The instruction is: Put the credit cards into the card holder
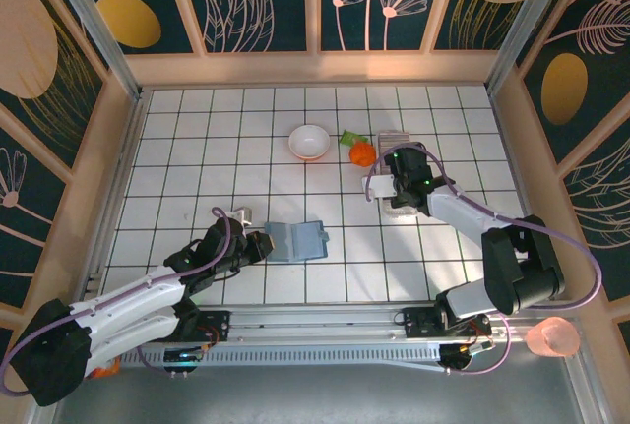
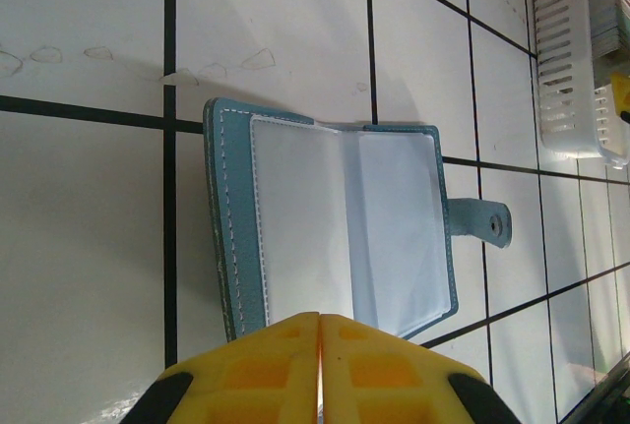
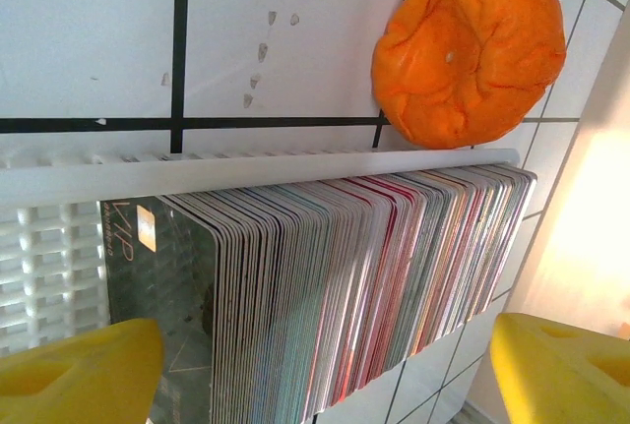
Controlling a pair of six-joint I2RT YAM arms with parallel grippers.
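Teal card holder (image 2: 335,227) open, pockets empty, left gripper (image 2: 320,370) clenched at its edge; credit cards (image 3: 394,276) unpicked, right gripper (image 3: 320,375) spread above.

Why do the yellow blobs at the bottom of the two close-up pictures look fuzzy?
Left wrist view: the shut left gripper probably sits too near the lens to focus; the card holder is sharp. Right wrist view: the open right gripper has fuzzy fingers, the credit cards are crisp, and warm light washes out the right edge.
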